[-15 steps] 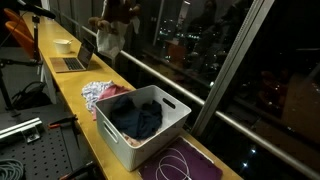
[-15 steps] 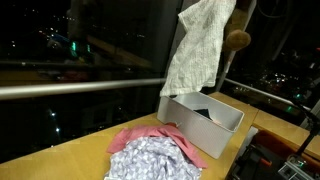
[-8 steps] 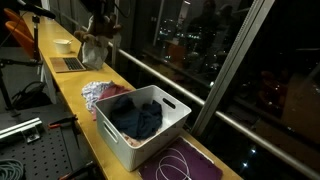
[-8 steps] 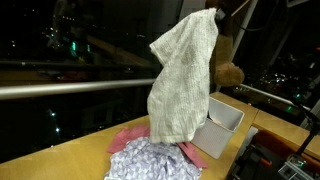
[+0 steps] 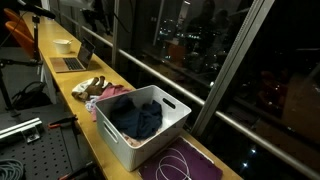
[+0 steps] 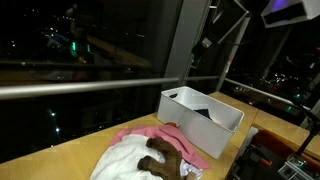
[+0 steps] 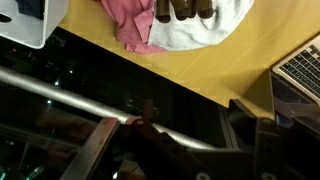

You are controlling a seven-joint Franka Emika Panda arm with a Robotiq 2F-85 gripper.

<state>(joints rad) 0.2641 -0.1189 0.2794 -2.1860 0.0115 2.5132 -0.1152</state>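
The white towel (a brown item rests on it) lies crumpled on the worktop. It partly covers a pink cloth, just beside the white bin. The fingers hang well above and nothing dangles from them. They are mostly open.

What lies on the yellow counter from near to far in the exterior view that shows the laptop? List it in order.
Purple mat → white bin → heap of pink and white cloths → open laptop → small white container.
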